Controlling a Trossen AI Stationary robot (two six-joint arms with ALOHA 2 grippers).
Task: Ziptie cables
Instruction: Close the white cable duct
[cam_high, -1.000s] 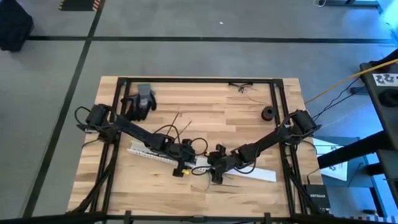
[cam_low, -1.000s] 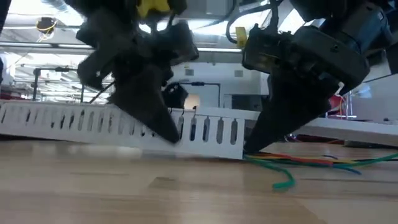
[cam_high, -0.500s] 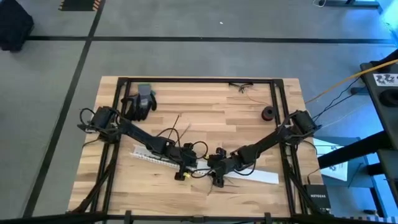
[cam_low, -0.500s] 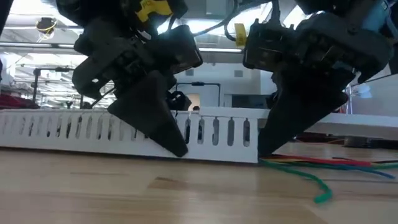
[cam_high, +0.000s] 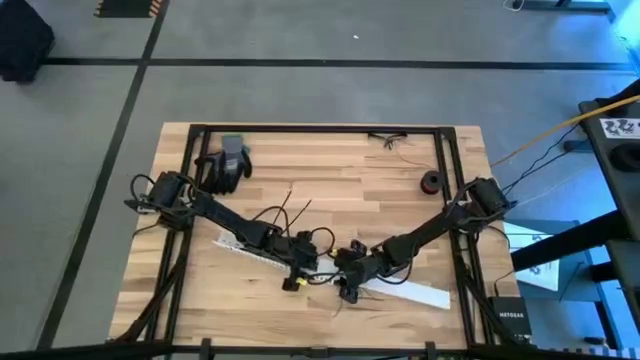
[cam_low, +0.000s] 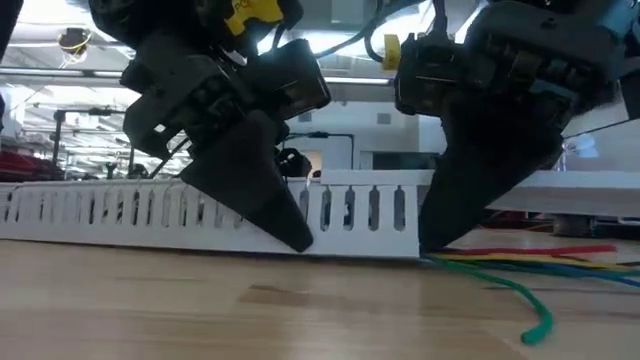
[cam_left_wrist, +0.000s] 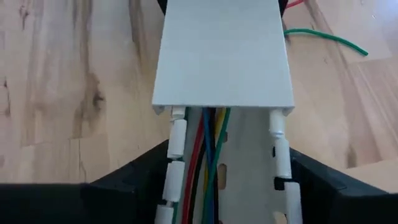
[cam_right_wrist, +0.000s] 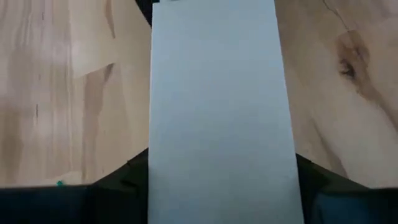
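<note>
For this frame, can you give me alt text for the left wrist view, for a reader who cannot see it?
A white slotted duct runs between the left gripper's two dark fingers, with red, blue, yellow and green wires lying inside it. A flat white cover hides the channel farther on, and a loose green wire lies on the wooden table.

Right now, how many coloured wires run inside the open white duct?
4: red, blue, yellow and green, side by side in the duct, running under the cover; more may be hidden.
</note>
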